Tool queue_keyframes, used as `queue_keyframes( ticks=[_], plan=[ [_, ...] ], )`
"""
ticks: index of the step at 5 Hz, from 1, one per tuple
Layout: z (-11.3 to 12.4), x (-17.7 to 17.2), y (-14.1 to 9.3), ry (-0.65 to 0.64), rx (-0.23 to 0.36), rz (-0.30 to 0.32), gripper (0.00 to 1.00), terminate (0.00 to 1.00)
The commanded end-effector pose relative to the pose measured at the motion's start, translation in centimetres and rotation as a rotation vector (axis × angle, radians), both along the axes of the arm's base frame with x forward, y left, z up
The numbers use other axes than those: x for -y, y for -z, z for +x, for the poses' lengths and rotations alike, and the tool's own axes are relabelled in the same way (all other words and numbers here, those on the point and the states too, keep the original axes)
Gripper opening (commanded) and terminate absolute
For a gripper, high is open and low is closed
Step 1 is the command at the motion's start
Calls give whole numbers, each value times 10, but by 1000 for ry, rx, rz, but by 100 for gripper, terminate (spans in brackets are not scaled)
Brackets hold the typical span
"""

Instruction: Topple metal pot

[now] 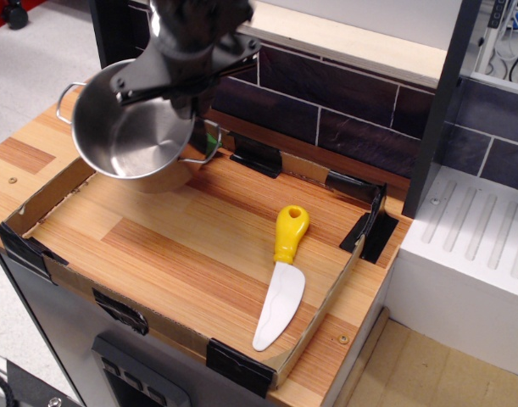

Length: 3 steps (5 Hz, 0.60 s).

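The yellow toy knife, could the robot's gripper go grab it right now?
Probably not right away. The gripper is shut on the metal pot, tilted at the tray's back left. The toy knife itself lies uncovered, nothing on it.

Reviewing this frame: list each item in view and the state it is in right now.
metal pot: tilted, mouth facing the camera, empty, held at its rim above the tray's back-left corner.
gripper: shut on the metal pot's rim.
toy knife: lying flat in the tray, yellow handle pointing away.
cardboard tray: flat on the counter.
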<state>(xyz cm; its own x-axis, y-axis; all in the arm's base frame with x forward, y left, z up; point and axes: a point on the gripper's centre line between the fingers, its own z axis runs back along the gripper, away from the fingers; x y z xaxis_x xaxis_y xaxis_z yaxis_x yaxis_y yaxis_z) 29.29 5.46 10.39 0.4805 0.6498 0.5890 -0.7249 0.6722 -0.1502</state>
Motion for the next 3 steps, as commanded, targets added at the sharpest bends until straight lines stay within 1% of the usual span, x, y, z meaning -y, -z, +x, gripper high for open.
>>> queue_keyframes(
  ticks=[1, 2, 3],
  plan=[
    [-1, 11, 0, 65, 184, 76, 0, 0],
    [-5, 16, 11, 84, 250, 132, 0, 0],
    [-11, 20, 23, 111, 239, 163, 0, 0]
  ],
)
